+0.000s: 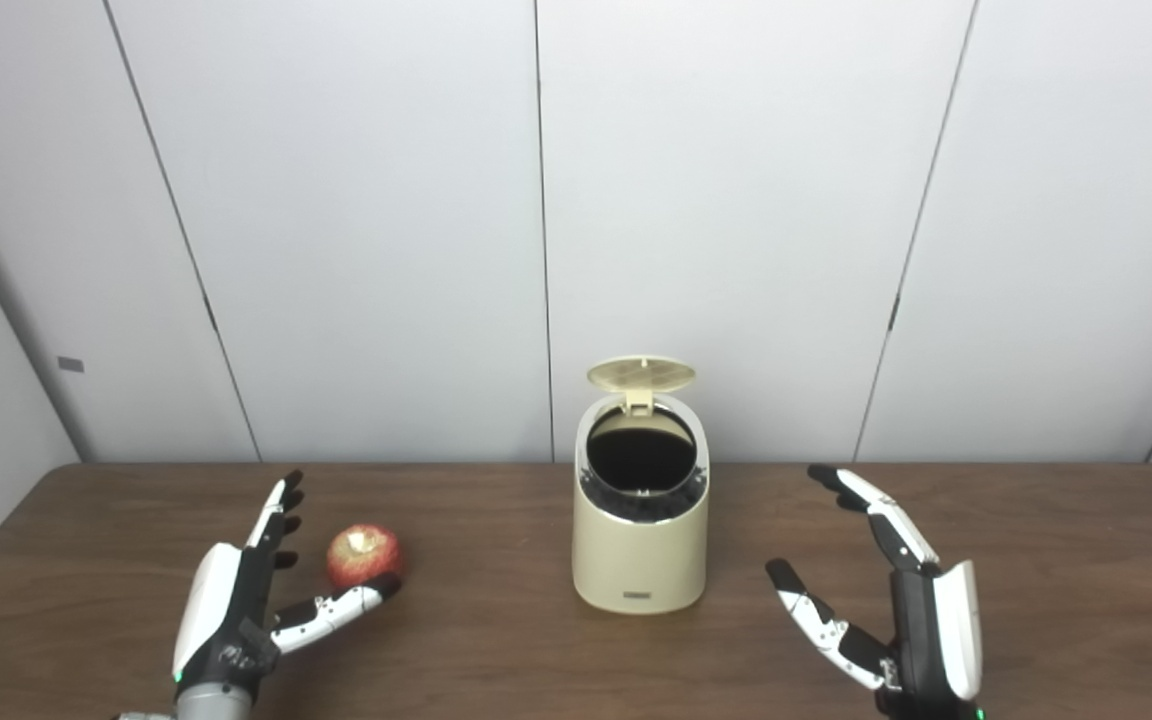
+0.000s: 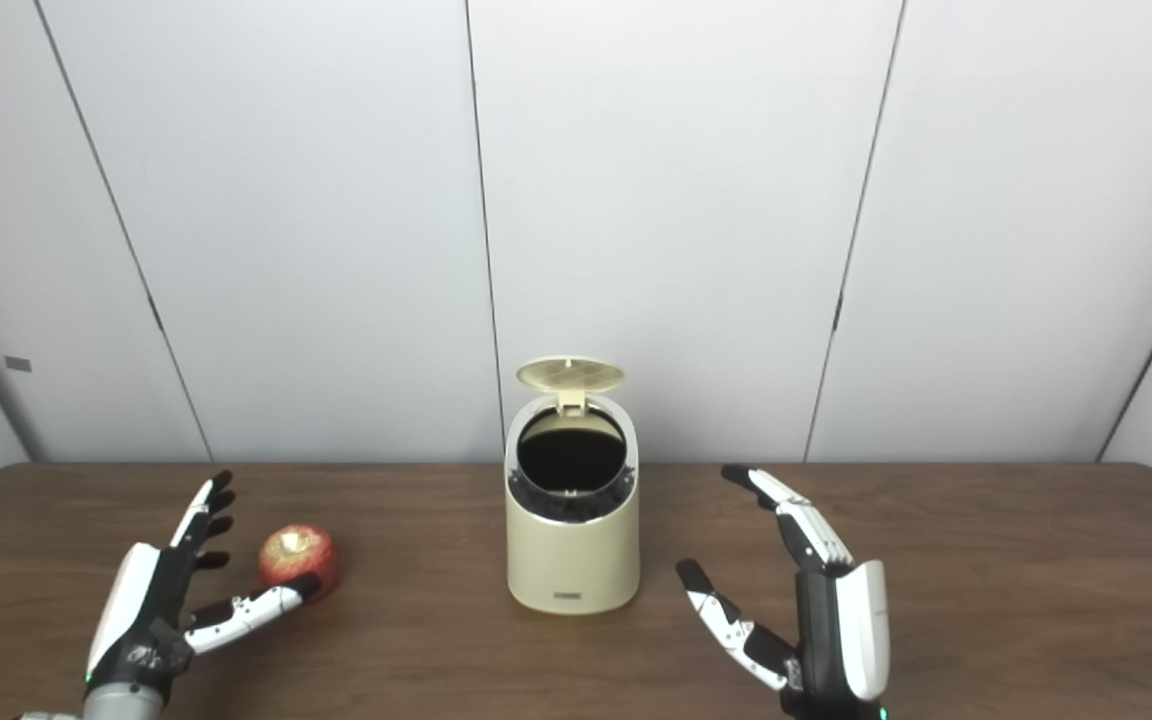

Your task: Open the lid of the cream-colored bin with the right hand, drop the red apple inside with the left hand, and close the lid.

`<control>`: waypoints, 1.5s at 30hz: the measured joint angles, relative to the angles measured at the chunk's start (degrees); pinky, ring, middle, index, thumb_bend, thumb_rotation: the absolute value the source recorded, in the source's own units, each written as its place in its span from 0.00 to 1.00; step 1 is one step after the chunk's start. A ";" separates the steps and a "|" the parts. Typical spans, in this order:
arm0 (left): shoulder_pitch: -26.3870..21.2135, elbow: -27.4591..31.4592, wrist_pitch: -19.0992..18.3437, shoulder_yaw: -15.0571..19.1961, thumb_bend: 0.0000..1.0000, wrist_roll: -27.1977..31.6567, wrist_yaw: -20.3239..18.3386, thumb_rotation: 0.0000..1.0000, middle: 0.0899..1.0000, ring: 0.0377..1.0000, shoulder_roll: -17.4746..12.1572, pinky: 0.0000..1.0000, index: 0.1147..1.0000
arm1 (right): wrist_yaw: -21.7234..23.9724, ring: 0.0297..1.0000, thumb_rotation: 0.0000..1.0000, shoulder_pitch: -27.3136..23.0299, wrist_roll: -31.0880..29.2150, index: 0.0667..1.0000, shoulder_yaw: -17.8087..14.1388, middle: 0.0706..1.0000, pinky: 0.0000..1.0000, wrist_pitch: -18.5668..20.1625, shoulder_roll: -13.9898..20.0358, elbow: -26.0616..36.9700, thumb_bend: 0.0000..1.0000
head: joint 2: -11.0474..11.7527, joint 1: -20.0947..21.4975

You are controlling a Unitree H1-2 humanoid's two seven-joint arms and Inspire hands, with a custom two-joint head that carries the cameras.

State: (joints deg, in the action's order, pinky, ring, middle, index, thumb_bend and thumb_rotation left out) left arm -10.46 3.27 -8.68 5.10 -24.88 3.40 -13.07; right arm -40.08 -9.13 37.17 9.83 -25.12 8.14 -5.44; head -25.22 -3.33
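Observation:
The cream-colored bin (image 1: pixel 640 545) stands upright at the middle of the brown table (image 1: pixel 536 660). Its round lid (image 1: pixel 641 374) is tipped up and back on its hinge, and the dark opening (image 1: pixel 641 455) shows. A red apple (image 1: pixel 363 555) rests on the table left of the bin. My left hand (image 1: pixel 241 600) is open beside the apple, fingers to the left of it and thumb in front, close to it but not closed on it. My right hand (image 1: pixel 896 600) is open to the right of the bin, apart from it, holding nothing.
White wall panels (image 1: pixel 716 200) rise straight behind the table's back edge. The bin stands between both hands, with bare wood on each side of it and in front.

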 measured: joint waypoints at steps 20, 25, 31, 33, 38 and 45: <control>-0.43 -0.70 -5.43 -3.35 1.00 -2.51 0.46 0.44 1.00 0.94 0.34 0.81 1.00 | -2.30 0.71 0.27 -0.07 -4.68 0.70 2.38 0.72 0.65 -0.01 3.05 -0.33 0.25 | -0.35 -9.75; -0.68 -0.86 -8.49 -4.98 1.00 -3.15 0.21 0.41 1.00 0.92 0.46 0.74 1.00 | -2.23 0.71 0.27 -0.04 -6.56 0.70 2.44 0.72 0.64 -0.02 3.68 -0.34 0.25 | -0.27 -11.34; -2.61 -3.37 -9.30 -5.90 1.00 -4.23 0.47 0.35 0.98 0.89 0.27 0.72 0.99 | 0.30 0.71 0.40 0.25 -7.98 0.70 1.42 0.72 0.62 -0.02 3.80 -0.31 0.26 | -0.18 -11.43; -2.85 -3.74 -9.30 -5.90 1.00 -4.24 0.66 0.34 0.96 0.88 0.25 0.73 0.98 | 0.90 0.70 0.40 0.36 -8.23 0.70 1.14 0.72 0.62 -0.02 3.80 -0.27 0.26 | -0.09 -11.43; -3.71 -5.39 -9.00 -6.07 1.00 -4.55 1.27 0.33 0.93 0.85 -0.04 0.70 0.97 | 1.39 0.70 0.37 0.44 -8.23 0.69 0.61 0.72 0.62 -0.02 3.80 -0.26 0.26 | 0.26 -11.52; -4.73 -6.91 -9.02 -6.59 1.00 -4.78 1.49 0.33 0.98 0.91 -0.69 0.78 0.98 | 1.20 0.69 0.39 0.47 -8.22 0.69 0.50 0.71 0.59 -0.02 3.95 -0.27 0.28 | 0.44 -11.34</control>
State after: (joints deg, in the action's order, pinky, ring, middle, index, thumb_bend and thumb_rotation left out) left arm -15.19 -3.64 -17.69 -1.50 -29.66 4.89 -13.76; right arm -38.88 -8.66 28.95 10.33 -25.14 12.10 -5.71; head -24.79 -14.68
